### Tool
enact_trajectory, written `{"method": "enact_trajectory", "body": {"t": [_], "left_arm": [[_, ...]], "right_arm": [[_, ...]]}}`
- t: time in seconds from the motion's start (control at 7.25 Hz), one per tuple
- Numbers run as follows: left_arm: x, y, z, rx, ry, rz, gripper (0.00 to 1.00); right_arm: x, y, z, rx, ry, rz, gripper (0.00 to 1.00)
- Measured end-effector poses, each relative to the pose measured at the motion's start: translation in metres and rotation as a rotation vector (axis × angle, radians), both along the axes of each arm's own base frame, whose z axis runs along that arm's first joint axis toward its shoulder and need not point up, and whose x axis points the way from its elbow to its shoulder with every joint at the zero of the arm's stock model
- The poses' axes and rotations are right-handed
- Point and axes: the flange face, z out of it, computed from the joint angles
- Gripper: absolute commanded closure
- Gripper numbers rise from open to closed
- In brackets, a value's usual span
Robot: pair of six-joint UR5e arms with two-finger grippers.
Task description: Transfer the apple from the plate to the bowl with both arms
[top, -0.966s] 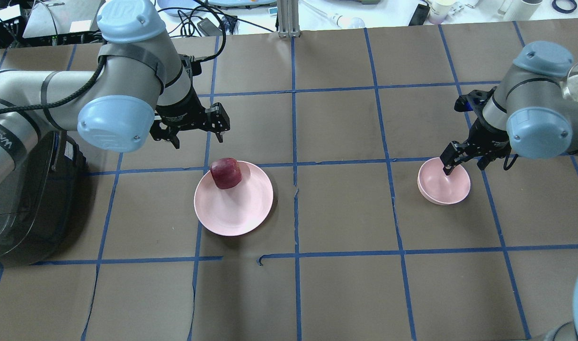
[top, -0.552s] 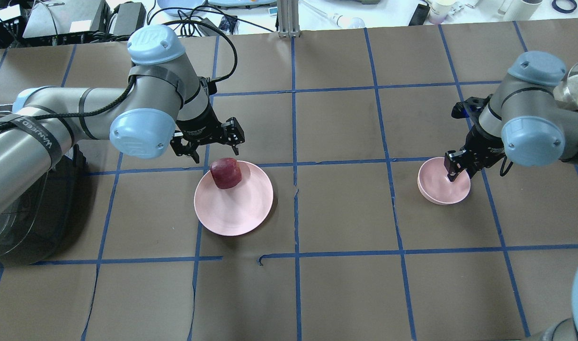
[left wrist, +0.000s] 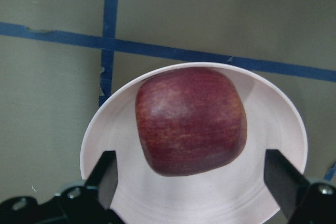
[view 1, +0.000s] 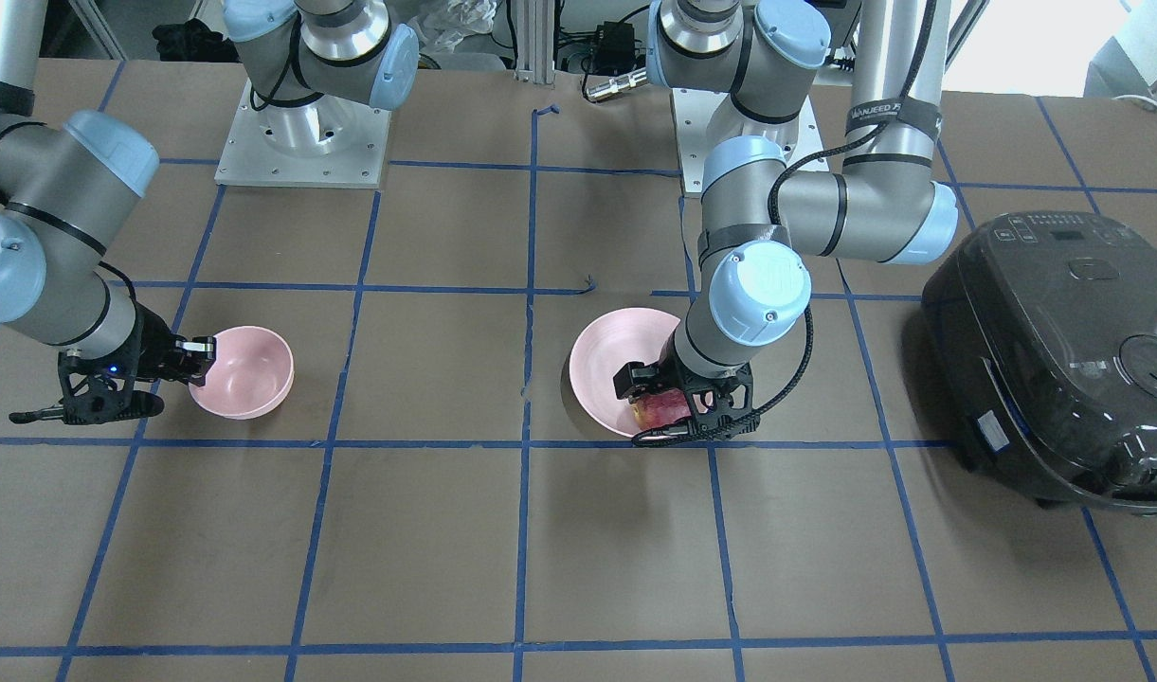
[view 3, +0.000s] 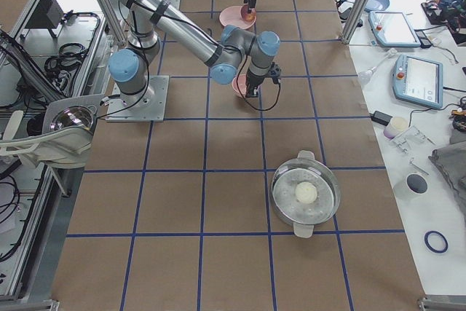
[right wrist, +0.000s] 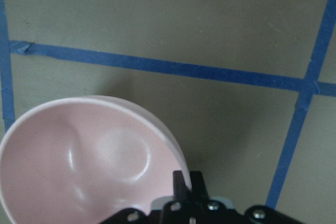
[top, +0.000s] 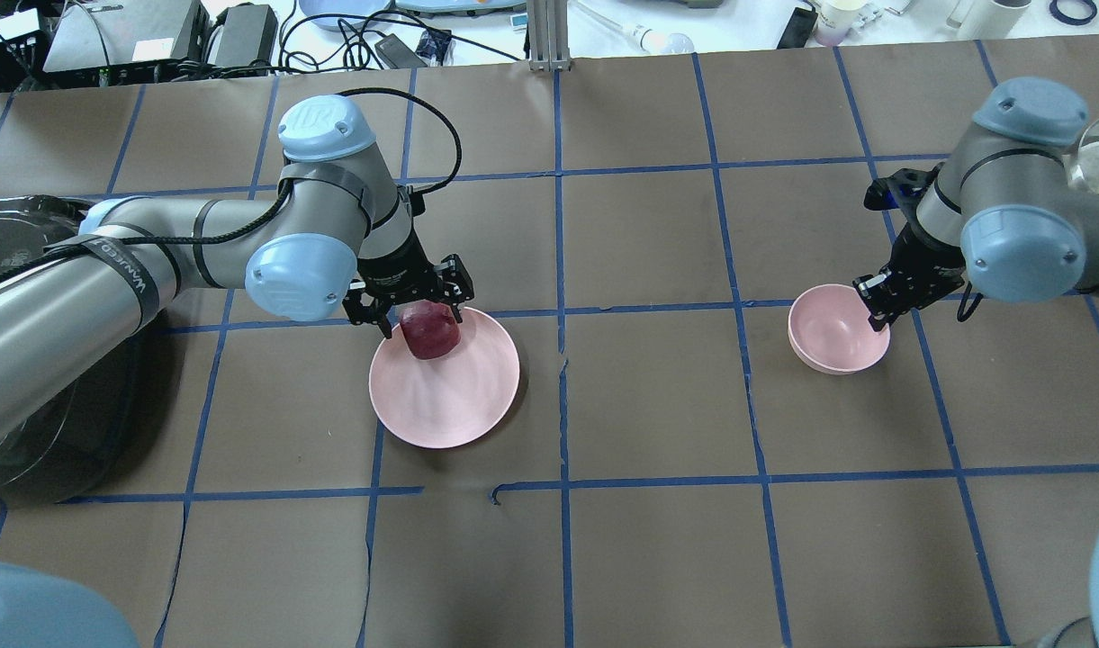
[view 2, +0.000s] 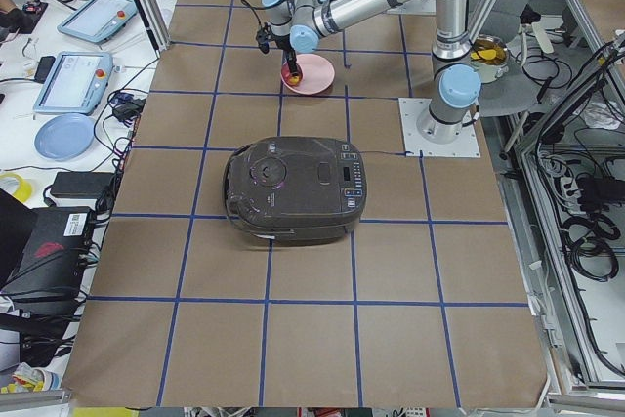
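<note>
The dark red apple [top: 429, 331] sits at the far edge of the pale pink plate [top: 450, 396]. My left gripper [top: 414, 315] is open and low over the plate, one finger on each side of the apple. In the left wrist view the apple [left wrist: 191, 120] lies between the two black fingers [left wrist: 107, 174] with gaps on both sides. The apple [view 1: 663, 407] and plate [view 1: 602, 365] also show in the front view. My right gripper [top: 876, 306] is shut on the right rim of the small pink bowl [top: 833, 337]. In the right wrist view the fingertips [right wrist: 189, 182] pinch the bowl's rim [right wrist: 89, 171].
A dark rice cooker [view 1: 1052, 360] stands on the table beyond my left arm's side. A metal pot with a glass lid [view 3: 306, 194] stands at the table's end on my right. Blue tape lines grid the brown table [top: 657, 405].
My left gripper has come down and toward the apple and now straddles it. My right gripper has closed on the bowl's rim, and the bowl has shifted slightly left and farther.
</note>
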Motion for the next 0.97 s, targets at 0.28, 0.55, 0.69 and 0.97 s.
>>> {"method": "enact_trajectory", "body": {"t": [0.28, 0.55, 0.69, 0.97], "left_arm": [[-0.001, -0.004, -0.014, -0.004, 0.001, 0.002, 0.58], [-0.002, -0.003, -0.019, 0.003, 0.001, 0.001, 1.0], [-0.003, -0.002, -0.018, 0.002, 0.0, -0.004, 1.0], [0.0, -0.003, 0.008, -0.045, -0.002, -0.009, 1.0]], "right_arm": [[0.042, -0.006, 0.022, -0.003, 0.009, -0.027, 1.0], [0.123, -0.002, 0.027, -0.016, -0.017, -0.062, 1.0], [0.158, 0.002, 0.025, -0.019, -0.04, -0.077, 1.0], [0.19, 0.007, 0.014, -0.012, -0.067, -0.086, 1.0]]}}
